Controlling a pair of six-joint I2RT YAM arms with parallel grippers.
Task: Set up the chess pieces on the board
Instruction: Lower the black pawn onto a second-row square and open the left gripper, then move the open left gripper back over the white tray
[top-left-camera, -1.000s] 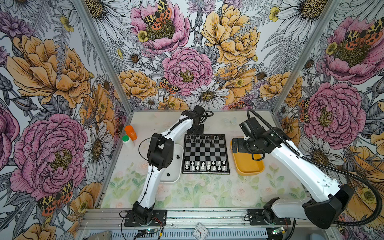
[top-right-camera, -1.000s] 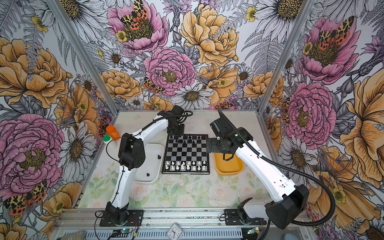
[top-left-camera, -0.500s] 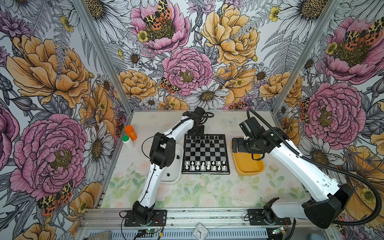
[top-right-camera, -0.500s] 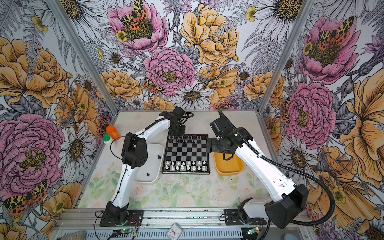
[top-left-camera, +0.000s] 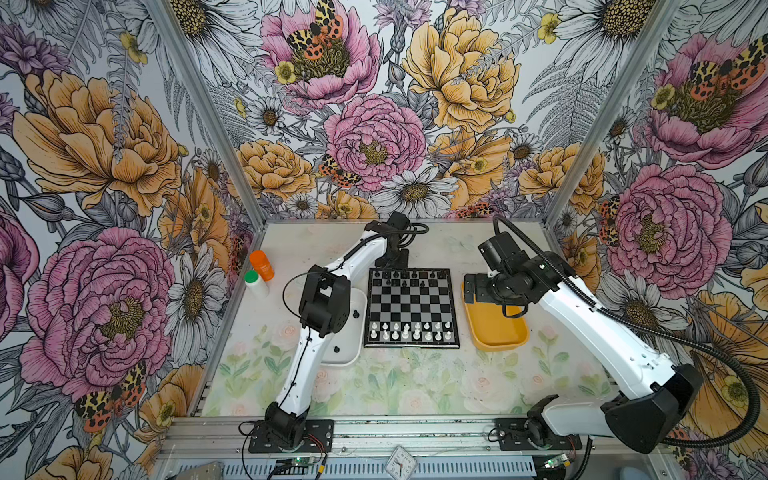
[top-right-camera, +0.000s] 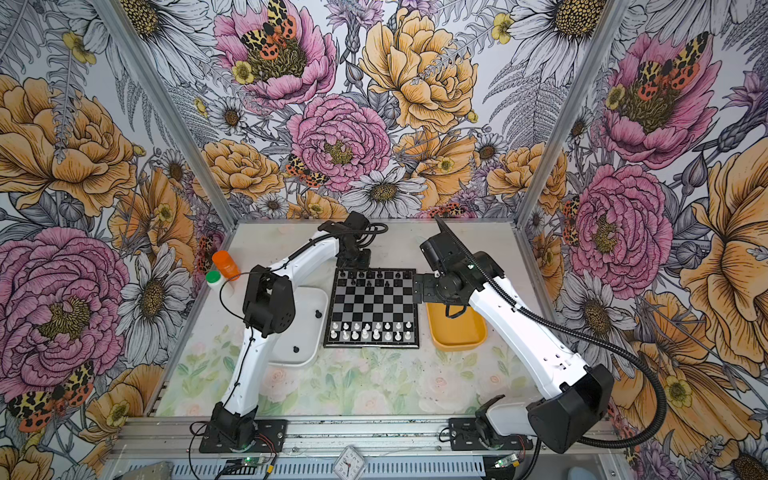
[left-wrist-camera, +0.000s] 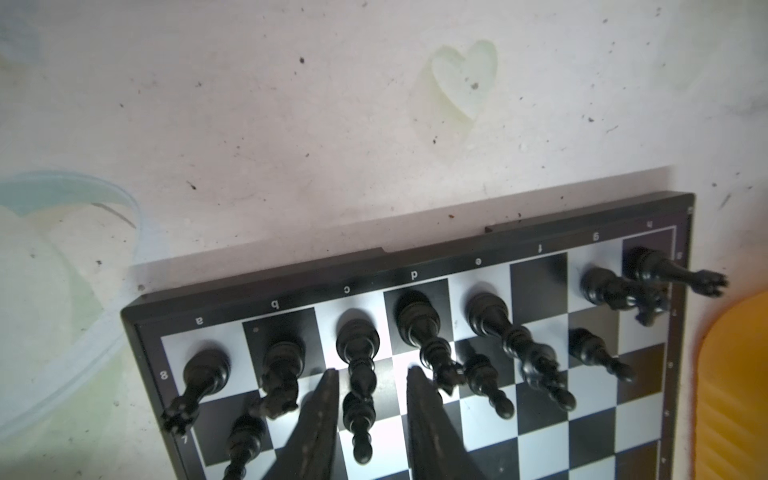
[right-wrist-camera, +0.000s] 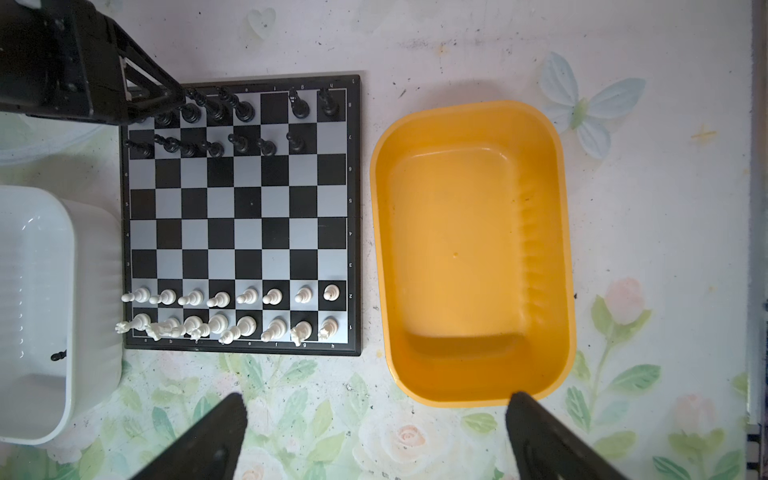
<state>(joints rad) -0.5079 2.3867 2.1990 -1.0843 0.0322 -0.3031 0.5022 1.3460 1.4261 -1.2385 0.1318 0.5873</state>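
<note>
Left gripper (left-wrist-camera: 370, 374) stands slightly apart around a black bishop (left-wrist-camera: 357, 345) at the far edge of the board (left-wrist-camera: 538, 282). Right gripper (right-wrist-camera: 376, 398) hangs wide apart over the yellow tray (right-wrist-camera: 548, 249); mid-board is bare.

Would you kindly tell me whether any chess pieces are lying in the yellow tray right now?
No, the right wrist view shows the yellow tray with nothing on its bare floor.

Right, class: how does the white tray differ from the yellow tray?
In both top views the white tray sits left of the board, the yellow tray right. At least two black pieces lie in the white tray; the yellow tray holds none. Both are rounded rectangular tubs beside the board.
</note>
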